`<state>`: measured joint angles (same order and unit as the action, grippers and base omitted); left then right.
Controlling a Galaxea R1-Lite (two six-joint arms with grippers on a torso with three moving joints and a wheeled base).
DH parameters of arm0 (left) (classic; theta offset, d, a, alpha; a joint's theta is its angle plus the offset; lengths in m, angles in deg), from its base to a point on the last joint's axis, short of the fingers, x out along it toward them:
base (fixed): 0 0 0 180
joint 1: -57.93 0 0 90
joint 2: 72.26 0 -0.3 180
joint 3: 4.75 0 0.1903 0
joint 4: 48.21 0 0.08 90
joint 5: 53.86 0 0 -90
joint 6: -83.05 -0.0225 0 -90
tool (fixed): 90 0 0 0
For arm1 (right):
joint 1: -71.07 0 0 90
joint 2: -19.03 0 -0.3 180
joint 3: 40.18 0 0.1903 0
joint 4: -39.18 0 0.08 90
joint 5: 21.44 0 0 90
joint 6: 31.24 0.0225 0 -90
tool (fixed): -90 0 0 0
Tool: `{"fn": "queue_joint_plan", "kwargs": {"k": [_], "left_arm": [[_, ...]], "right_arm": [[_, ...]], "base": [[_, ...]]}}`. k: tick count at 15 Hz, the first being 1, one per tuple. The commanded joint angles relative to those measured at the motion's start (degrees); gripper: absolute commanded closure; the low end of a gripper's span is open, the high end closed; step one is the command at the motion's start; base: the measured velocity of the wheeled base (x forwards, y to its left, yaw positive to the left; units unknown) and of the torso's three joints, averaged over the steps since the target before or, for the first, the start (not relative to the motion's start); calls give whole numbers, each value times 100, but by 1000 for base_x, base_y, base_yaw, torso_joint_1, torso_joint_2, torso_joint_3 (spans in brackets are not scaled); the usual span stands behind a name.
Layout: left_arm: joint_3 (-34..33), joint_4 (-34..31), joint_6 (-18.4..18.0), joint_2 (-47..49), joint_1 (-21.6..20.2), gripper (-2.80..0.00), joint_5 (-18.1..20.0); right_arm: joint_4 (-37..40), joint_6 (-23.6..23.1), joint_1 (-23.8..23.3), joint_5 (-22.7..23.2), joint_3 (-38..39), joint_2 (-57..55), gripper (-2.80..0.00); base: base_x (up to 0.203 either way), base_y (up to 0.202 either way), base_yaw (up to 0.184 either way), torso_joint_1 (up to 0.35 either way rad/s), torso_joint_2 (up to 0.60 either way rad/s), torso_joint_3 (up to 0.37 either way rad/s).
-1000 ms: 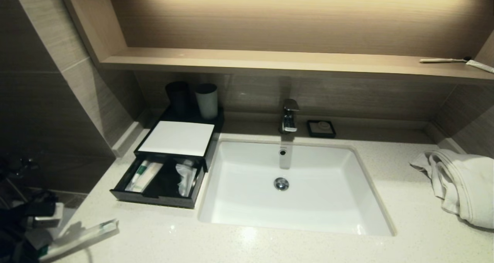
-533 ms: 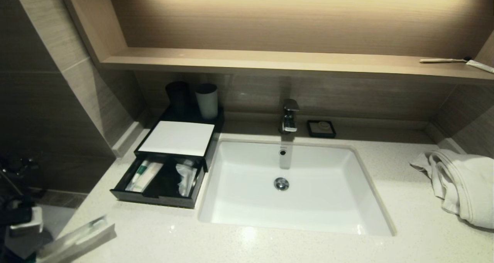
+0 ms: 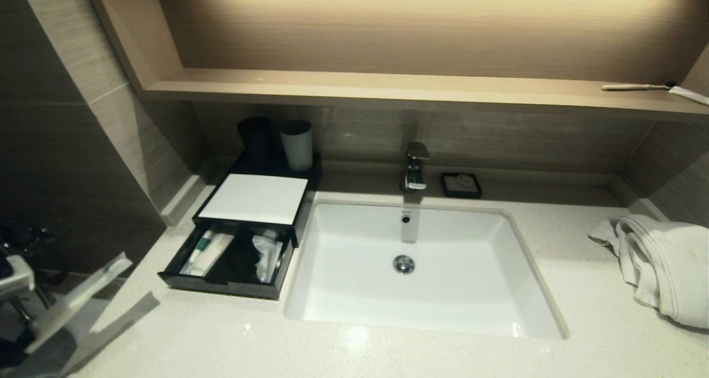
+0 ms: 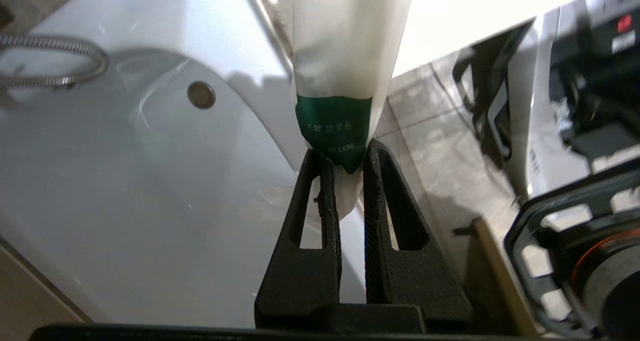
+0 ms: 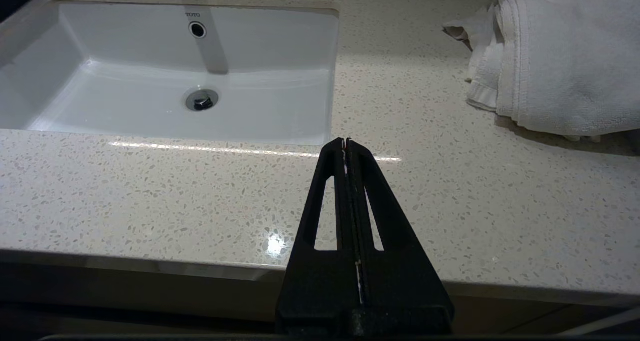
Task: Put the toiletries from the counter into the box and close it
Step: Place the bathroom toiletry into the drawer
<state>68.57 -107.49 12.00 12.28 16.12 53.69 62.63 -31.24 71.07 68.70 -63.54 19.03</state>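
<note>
My left gripper (image 4: 344,156) is shut on the green end of a white dental kit packet (image 4: 345,56). In the head view it holds the packet (image 3: 77,297) tilted up at the far left, off the counter's left edge. The black box (image 3: 232,239) stands left of the sink with its drawer (image 3: 221,281) pulled open; a green-and-white tube (image 3: 205,250) and a clear packet (image 3: 266,253) lie inside. My right gripper (image 5: 346,143) is shut and empty above the counter's front edge, out of the head view.
A white sink (image 3: 515,267) fills the middle of the speckled counter (image 3: 388,356). A crumpled white towel (image 3: 659,261) lies at the right. Two cups (image 3: 296,142) stand on the back of the box. A tap (image 3: 415,164) and soap dish (image 3: 461,184) stand behind the sink. A toothbrush (image 3: 637,86) lies on the shelf.
My left gripper has lifted the packet from low over the counter's front left corner, swinging its free end up and to the left. The right arm has not moved.
</note>
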Motion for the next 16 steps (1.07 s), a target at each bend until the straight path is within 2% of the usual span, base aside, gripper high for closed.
{"fn": "queue_joint_plan", "kwargs": {"k": [1,2,6,9,12,14,16], "left_arm": [[200,-31,519,17,-2,0,6],[327,-42,872,111,-1,0,4],[991,-185,2973,482,102,0,4],[1363,-499,4282,532,349,0,1],[1427,-516,5298,251,1026,0,-17],[1415,-480,5958,15,1652,0,-60],[1379,-517,6242,-129,2336,0,-345]], "right_arm": [[0,0,0,-3,0,0,0],[0,0,0,3,0,0,0],[0,0,0,3,0,0,0],[0,0,0,3,0,0,0],[0,0,0,-6,0,0,0],[0,0,0,3,0,0,0],[0,0,0,3,0,0,0]], "base": [[0,0,0,0,0,0],[0,0,0,0,0,0],[0,0,0,0,0,0],[0,0,0,0,0,0],[0,0,0,0,0,0],[0,0,0,0,0,0],[0,0,0,0,0,0]]}}
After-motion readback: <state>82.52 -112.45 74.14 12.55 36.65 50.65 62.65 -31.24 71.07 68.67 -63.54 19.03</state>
